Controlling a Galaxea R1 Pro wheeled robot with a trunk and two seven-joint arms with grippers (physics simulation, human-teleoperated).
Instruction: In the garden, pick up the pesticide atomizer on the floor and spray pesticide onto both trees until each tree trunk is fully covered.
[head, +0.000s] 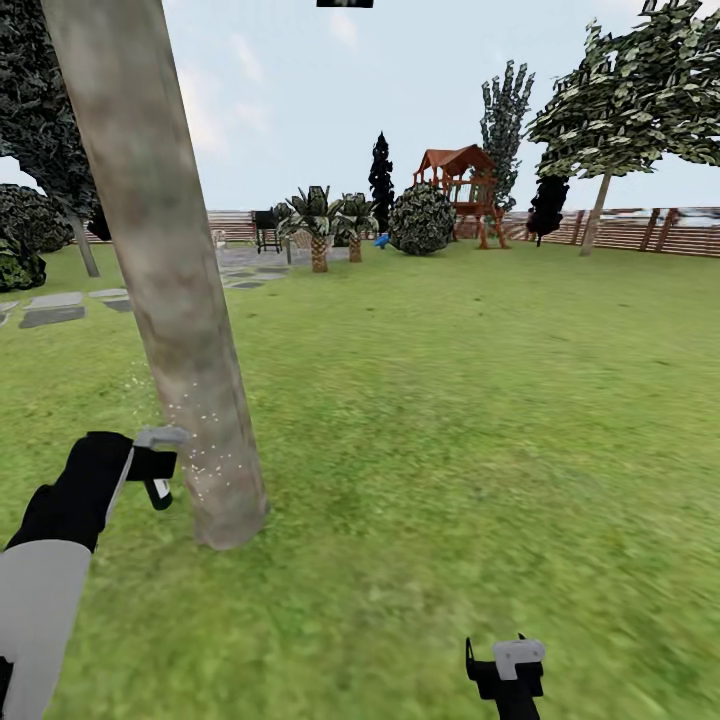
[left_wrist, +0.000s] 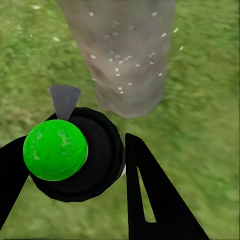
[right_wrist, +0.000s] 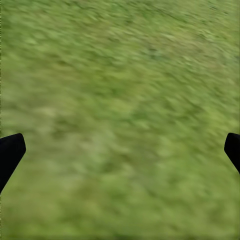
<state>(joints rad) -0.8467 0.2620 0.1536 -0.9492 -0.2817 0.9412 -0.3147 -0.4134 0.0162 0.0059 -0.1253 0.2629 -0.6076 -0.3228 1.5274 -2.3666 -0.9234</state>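
Note:
A thick, mottled grey-brown tree trunk (head: 165, 300) leans up through the left of the head view. My left gripper (head: 135, 468) hangs close beside its base, shut on the pesticide atomizer (head: 158, 440). In the left wrist view the atomizer (left_wrist: 56, 150) is a black round body with a green ball and a grey nozzle pointing at the trunk (left_wrist: 125, 55), held in the left gripper (left_wrist: 75, 175). White pesticide specks (head: 195, 440) dot the lower bark (left_wrist: 120, 65). A second tree (head: 598, 210) stands far right by the fence. My right gripper (head: 505, 665) is open over grass (right_wrist: 120, 150).
Lawn spreads ahead and to the right. At the back stand short palms (head: 318, 240), a round shrub (head: 421, 220), a dark cypress (head: 381, 180), a wooden playset (head: 462, 185) and the slat fence (head: 640, 235). Grey stepping stones (head: 55, 310) lie at the far left.

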